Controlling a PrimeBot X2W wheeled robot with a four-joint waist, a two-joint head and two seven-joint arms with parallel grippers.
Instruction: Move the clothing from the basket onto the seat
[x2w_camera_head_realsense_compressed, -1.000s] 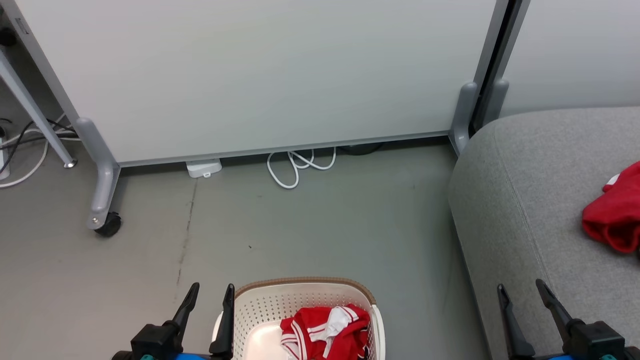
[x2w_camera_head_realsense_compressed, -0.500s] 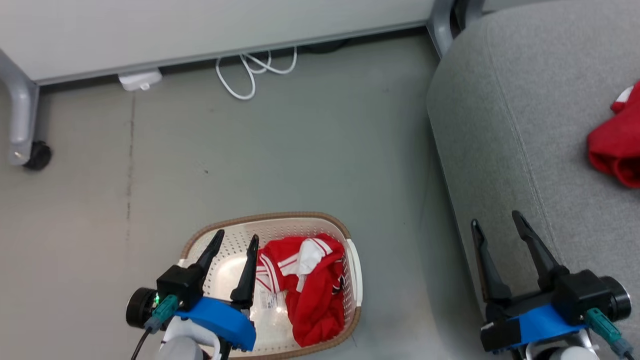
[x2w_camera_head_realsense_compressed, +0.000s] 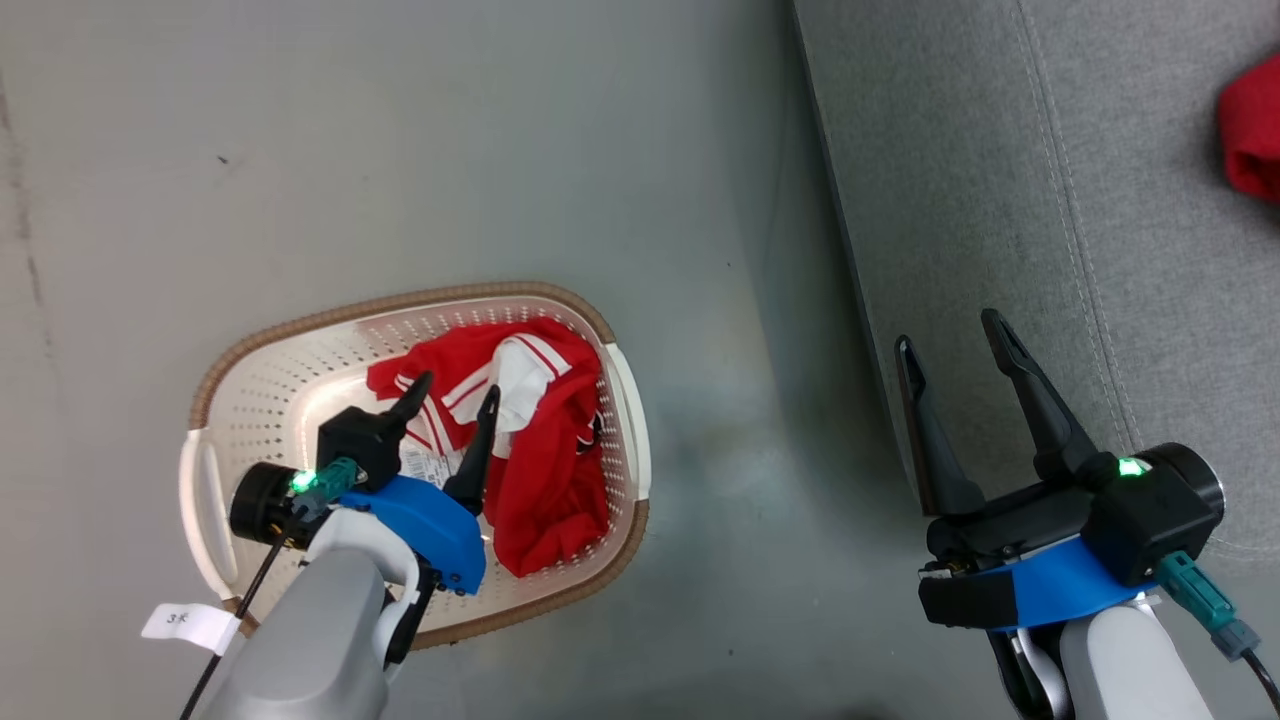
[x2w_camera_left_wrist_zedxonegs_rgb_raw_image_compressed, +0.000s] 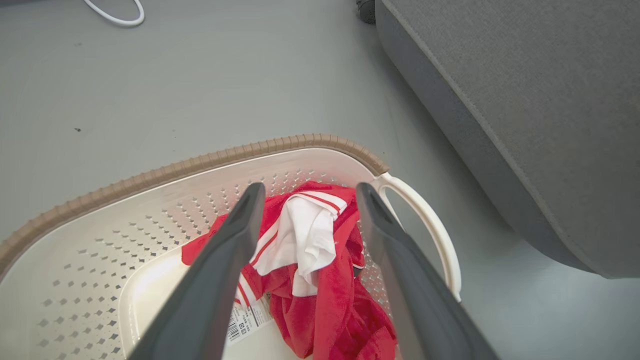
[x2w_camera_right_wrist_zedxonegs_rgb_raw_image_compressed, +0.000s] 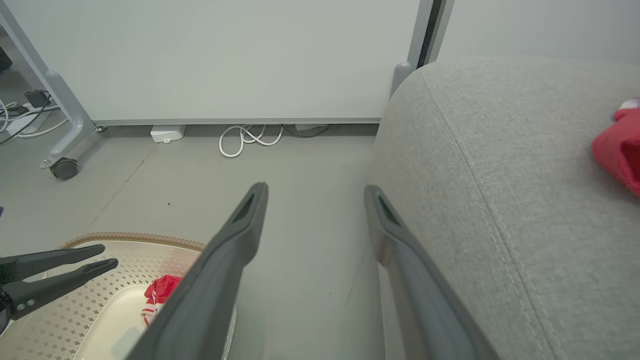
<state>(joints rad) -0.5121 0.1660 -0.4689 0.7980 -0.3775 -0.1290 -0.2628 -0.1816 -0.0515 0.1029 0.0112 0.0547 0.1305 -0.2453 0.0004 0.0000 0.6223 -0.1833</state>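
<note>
Grey floor is carrying the basket; I am hovering my left gripper, spread wide, over its red jersey, my right gripper gaping beside the seat.

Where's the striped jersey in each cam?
Head view: jersey lower centre-left, in the right half of the basket.
Left wrist view: jersey bottom centre, between the jaws.
Right wrist view: jersey lower left, partly behind a jaw.
Shared landmark: the basket's brown rim.
</note>
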